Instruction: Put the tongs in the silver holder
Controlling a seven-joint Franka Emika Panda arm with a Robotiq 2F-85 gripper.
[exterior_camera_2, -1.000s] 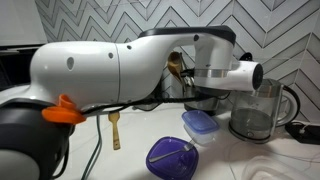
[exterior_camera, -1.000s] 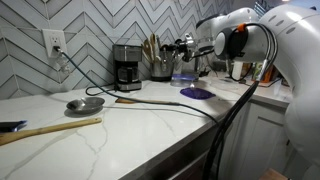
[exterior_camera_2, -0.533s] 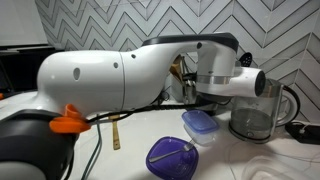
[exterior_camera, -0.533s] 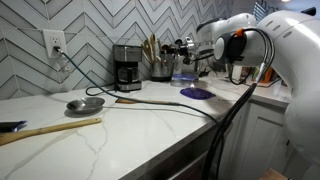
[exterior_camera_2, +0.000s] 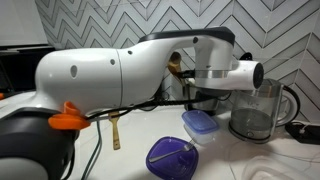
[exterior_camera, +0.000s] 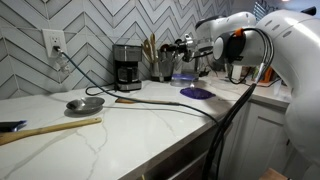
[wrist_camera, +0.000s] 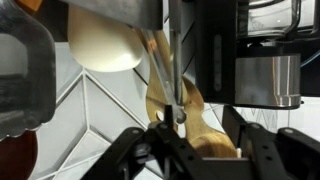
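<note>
The silver holder (exterior_camera: pixel 160 70) stands at the back of the counter beside the coffee maker, with wooden utensils sticking up from it. My gripper (exterior_camera: pixel 186 46) hovers just above and beside its rim. In the wrist view the slim grey tongs (wrist_camera: pixel 164 70) run away from the gripper among wooden spoons (wrist_camera: pixel 185 115), and their shiny end lies close to the left finger. The gripper (wrist_camera: pixel 195 150) is open, its jaws wide apart. I cannot tell whether the left finger (wrist_camera: pixel 140 150) still touches the tongs. In an exterior view the arm (exterior_camera_2: pixel 130 70) hides the holder.
A black-and-silver coffee maker (exterior_camera: pixel 126 67) stands next to the holder. A round metal dish (exterior_camera: pixel 85 104) and a long wooden stick (exterior_camera: pixel 50 128) lie on the counter, crossed by a green cable (exterior_camera: pixel 170 103). A purple lid (exterior_camera_2: pixel 172 155), a blue container (exterior_camera_2: pixel 200 125) and a glass jug (exterior_camera_2: pixel 255 110) sit nearby.
The jaws have gone from shut to apart around the tongs' end. The arm has barely shifted above the holder.
</note>
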